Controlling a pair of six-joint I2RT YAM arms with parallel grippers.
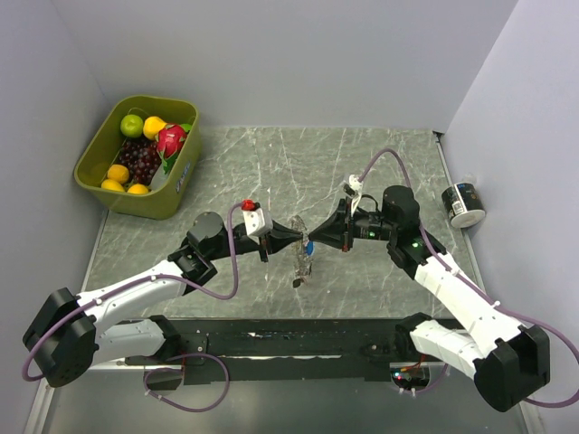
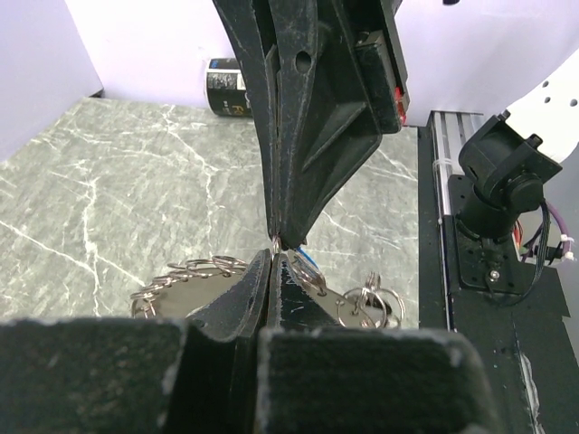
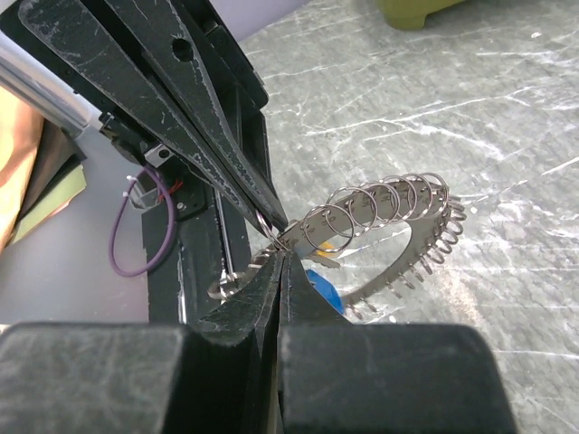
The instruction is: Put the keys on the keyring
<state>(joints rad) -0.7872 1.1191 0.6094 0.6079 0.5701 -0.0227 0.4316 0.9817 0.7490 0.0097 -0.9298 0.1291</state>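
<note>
The keyring [image 1: 301, 262] is a silvery band strung with small wire loops, held above the table between both grippers. It shows as a curved band [image 3: 398, 212] in the right wrist view and spreads to both sides [image 2: 185, 276] in the left wrist view. My left gripper [image 1: 291, 237] [image 2: 274, 255] is shut on its rim. My right gripper [image 1: 316, 242] [image 3: 282, 255] faces it tip to tip, shut on the same end of the band. A blue-headed key [image 3: 324, 287] [image 2: 306, 262] [image 1: 308, 246] hangs right beside the right fingers. A yellow-headed key also shows.
A green basket [image 1: 90, 163] of fruit stands at the back left. A black-and-white can [image 1: 463, 205] [image 2: 226, 88] lies off the right edge of the marble table. A black strip [image 1: 298, 342] runs along the near edge between the arm bases.
</note>
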